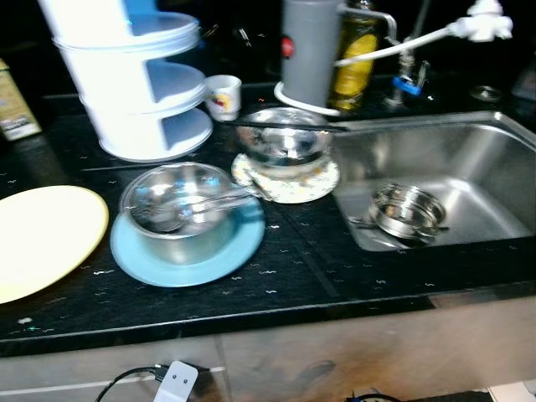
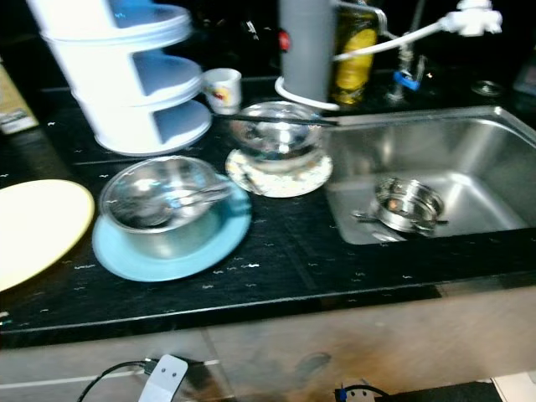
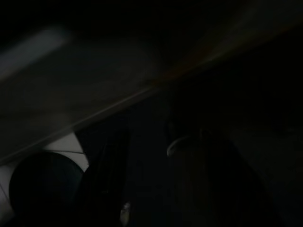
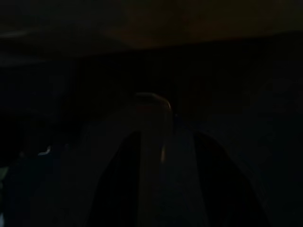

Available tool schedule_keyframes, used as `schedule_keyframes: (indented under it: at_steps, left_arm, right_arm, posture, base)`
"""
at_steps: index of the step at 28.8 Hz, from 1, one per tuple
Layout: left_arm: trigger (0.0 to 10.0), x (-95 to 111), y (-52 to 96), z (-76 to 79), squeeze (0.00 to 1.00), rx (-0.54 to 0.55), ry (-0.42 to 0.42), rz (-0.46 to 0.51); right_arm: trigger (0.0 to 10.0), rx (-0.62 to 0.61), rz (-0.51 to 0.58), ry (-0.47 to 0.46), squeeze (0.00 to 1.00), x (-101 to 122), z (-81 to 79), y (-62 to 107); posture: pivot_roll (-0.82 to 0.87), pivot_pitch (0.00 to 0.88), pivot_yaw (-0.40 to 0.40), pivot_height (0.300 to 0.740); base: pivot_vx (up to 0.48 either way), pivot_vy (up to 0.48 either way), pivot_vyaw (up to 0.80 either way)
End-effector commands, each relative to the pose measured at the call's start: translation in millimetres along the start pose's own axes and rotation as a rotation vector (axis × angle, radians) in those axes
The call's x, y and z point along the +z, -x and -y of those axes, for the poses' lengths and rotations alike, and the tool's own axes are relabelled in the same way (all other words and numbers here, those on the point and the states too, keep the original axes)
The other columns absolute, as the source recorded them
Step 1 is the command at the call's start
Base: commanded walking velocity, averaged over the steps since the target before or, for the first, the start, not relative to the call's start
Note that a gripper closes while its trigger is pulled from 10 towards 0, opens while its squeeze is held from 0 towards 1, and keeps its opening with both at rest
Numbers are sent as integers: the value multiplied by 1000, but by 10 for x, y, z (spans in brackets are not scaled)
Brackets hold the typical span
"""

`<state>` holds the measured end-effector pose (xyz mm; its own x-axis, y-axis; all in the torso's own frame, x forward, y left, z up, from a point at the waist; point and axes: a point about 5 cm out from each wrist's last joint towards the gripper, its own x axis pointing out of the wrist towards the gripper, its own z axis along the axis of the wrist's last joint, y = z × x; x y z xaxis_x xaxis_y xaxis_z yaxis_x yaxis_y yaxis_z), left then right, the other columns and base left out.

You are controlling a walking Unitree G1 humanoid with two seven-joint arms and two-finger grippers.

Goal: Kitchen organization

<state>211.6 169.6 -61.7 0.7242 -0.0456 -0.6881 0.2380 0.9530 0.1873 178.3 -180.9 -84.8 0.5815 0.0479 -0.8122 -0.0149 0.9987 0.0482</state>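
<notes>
On the black counter [image 1: 301, 268] a steel bowl [image 1: 180, 209] holding a spoon sits on a light blue plate [image 1: 243, 243]. Behind it a shiny bowl [image 1: 280, 142] rests on a patterned plate [image 1: 293, 186], with a thin black utensil [image 1: 285, 126] lying across its rim. A small steel pot [image 1: 408, 211] lies in the steel sink [image 1: 477, 146] at the right. A pale yellow plate [image 1: 42, 234] lies at the far left. Both arms are moving in the dark. In the right wrist view my right gripper [image 4: 163, 189] shows two dark fingers standing apart.
A white tiered rack [image 1: 142, 84] stands at the back left, with a small printed cup [image 1: 223, 95] beside it. A grey canister [image 1: 308, 50], an oil bottle [image 1: 356, 59] and a white tap spout [image 1: 419, 38] line the back. The counter's front edge [image 1: 251, 327] runs below.
</notes>
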Motion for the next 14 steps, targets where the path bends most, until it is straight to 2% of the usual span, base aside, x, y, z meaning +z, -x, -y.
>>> schedule_keyframes:
  at_steps: [1, 6, 11, 14]
  left_arm:
    - [10000, -83, 21, -13, 0, 1, -5, -30]
    - [10000, -119, 34, -16, 0, 1, -9, -38]
    - [10000, -134, 44, -30, 0, 6, -36, -39]
    - [10000, -142, 44, -31, 0, 7, -26, -48]
  right_arm:
    - [10000, 14, -51, -6, 0, -148, -53, 17]
    - [10000, 14, -55, -6, 0, -165, -49, 21]
    - [10000, 14, -57, -6, 0, -166, -51, 21]
    - [10000, 14, -56, -6, 0, -165, -51, 20]
  posture:
    - [-36, 183, -15, 740]
    - [-34, 184, -14, 740]
    - [-33, 185, -16, 740]
    - [-34, 185, -15, 740]
  base:
    - [0, 390, 0]
    - [0, 344, 0]
    - [0, 0, 0]
    - [0, -320, 0]
